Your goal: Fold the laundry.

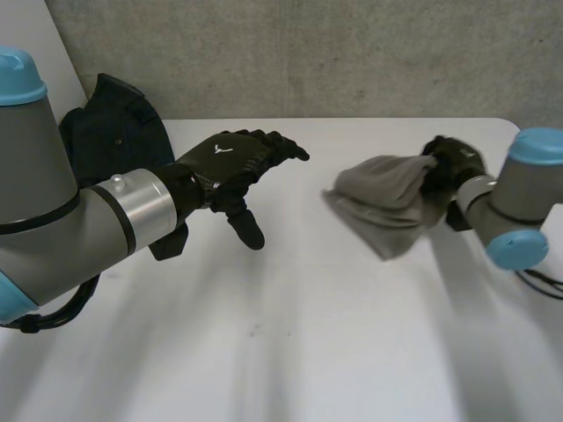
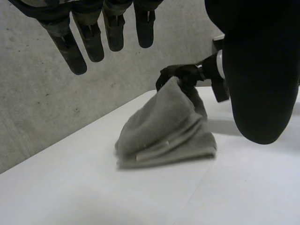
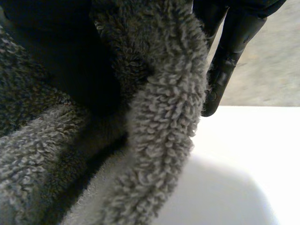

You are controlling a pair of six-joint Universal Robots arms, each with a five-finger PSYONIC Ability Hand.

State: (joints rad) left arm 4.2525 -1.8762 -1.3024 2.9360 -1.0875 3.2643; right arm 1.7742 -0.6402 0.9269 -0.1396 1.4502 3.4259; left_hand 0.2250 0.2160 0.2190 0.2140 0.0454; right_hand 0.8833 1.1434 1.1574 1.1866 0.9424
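Grey terry towel (image 1: 387,207), bunched at the right of the white table (image 1: 290,352): soft, limp and light, I judge, sagging from any single hold. My right hand (image 1: 450,165) clutches its gathered upper end; my left hand (image 1: 233,163), fingers straight and empty, hovers well apart and ought, I judge, to take a free corner.

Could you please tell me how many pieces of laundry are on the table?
2. A grey towel bunched at the right, gripped by the right hand; a dark garment lies at the far left, partly behind the left arm, which may hide more.
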